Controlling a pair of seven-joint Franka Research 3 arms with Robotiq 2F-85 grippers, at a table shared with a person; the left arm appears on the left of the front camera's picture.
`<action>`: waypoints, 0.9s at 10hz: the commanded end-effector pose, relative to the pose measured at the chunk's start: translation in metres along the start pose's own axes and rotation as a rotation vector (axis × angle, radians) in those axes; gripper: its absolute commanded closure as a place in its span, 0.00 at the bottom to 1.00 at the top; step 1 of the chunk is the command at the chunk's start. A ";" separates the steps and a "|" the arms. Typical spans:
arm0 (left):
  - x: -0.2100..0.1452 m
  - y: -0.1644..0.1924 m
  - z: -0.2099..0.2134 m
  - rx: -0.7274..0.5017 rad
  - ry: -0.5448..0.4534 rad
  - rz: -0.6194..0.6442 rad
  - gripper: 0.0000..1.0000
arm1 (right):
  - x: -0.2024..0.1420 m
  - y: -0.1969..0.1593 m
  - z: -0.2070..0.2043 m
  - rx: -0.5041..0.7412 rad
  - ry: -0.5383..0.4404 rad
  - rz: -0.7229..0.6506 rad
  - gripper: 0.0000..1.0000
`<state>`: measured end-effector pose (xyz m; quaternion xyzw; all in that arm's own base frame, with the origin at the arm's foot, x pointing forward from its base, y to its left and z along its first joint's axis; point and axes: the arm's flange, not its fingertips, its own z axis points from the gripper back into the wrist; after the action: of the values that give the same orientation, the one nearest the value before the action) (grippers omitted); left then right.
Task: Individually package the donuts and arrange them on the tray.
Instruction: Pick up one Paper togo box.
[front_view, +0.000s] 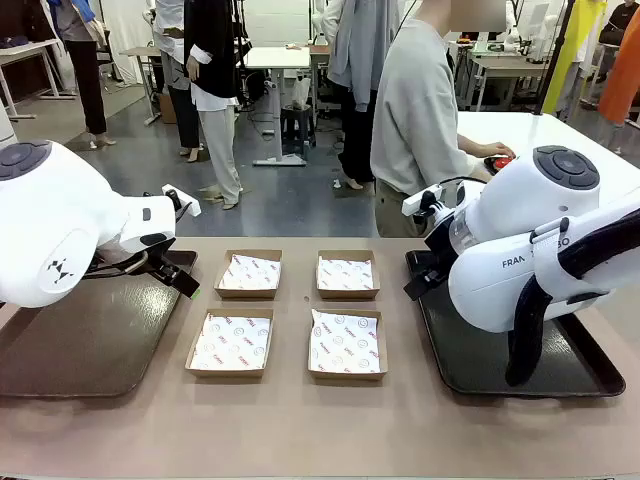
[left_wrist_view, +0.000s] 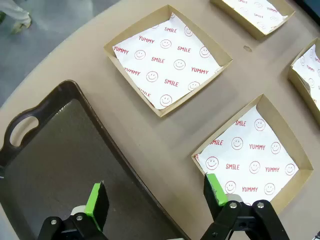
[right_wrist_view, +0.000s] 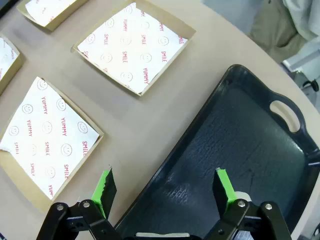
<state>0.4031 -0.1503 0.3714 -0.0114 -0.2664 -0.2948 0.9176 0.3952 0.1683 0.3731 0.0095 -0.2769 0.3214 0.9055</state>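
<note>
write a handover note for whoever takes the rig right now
Grippers: the left gripper is open and holds nothing, above the inner edge of the left tray. The right gripper is open and holds nothing, above the inner edge of the right tray.
Things: four boxes sit two by two between the trays, each holding just its printed paper liner.
Done: boxes laid out.
Left: all the packing and arranging.

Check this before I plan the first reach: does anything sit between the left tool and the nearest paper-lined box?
Nothing visible does. The left tool hangs open across the edge of the dark tray, and the nearest box lies right beside that edge on the table, with nothing on its paper liner.
</note>
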 end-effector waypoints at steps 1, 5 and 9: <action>0.000 0.000 0.000 0.000 0.000 0.000 0.00 | 0.000 0.000 0.000 0.000 0.000 0.000 0.00; 0.000 0.000 0.000 0.000 0.000 0.000 0.00 | 0.000 0.000 0.000 0.000 0.000 0.000 0.00; 0.000 0.000 0.000 0.000 0.000 0.000 0.00 | 0.000 0.000 0.000 0.000 0.000 0.000 0.00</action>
<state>0.4031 -0.1504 0.3714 -0.0115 -0.2664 -0.2949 0.9176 0.3952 0.1684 0.3731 0.0093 -0.2769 0.3218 0.9054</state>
